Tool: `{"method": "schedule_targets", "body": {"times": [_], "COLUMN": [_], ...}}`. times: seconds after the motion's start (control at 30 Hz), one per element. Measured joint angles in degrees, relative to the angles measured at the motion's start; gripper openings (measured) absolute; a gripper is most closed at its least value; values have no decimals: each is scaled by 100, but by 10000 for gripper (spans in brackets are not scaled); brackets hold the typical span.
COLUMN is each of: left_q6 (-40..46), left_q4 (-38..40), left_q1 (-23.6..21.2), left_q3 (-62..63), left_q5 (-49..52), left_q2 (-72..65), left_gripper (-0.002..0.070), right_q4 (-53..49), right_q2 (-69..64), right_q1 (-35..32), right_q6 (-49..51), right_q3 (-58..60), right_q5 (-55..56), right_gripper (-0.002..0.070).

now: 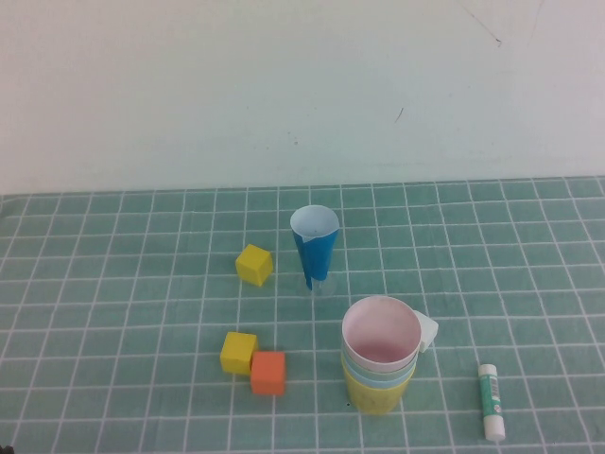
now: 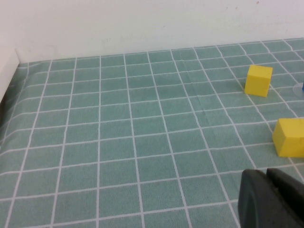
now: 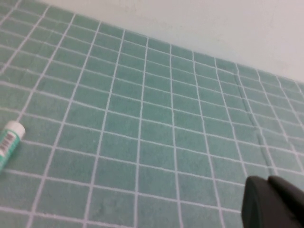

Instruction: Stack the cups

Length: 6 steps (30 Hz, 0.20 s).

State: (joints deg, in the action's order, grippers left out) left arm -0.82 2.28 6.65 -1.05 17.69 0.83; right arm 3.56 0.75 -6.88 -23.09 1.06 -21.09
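The cups stand nested in one upright stack in the high view, front right of centre. The pink cup [image 1: 381, 333] is on top, thin bands of pale green [image 1: 354, 363] and light blue [image 1: 378, 375] show below it, and the yellow cup [image 1: 378, 395] is at the bottom. A small white tab [image 1: 427, 331] sticks out on the stack's right. Neither arm shows in the high view. My left gripper [image 2: 267, 199] is shut and empty over bare mat. My right gripper [image 3: 269, 202] is shut and empty over bare mat.
A narrow dark blue cone cup [image 1: 315, 248] stands behind the stack. A yellow cube [image 1: 253, 265] lies left of it; a second yellow cube [image 1: 238, 352] and an orange cube [image 1: 268, 372] lie front left. A glue stick [image 1: 491, 401] lies right of the stack.
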Motion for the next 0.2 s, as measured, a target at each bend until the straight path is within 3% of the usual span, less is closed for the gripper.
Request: {"method": "schedule_targets", "body": {"times": [0.2], "left_q6": [0], "left_q4": [0], "left_q1": [0], "left_q3": [0], "left_q5": [0], "left_q2": [0], "left_gripper": [-2], "right_q4": [-473], "right_q2": [0], "right_q1": [0], "right_q6": [2250], "right_q3": [0], "right_q5": [11], "right_gripper": [-1]}}
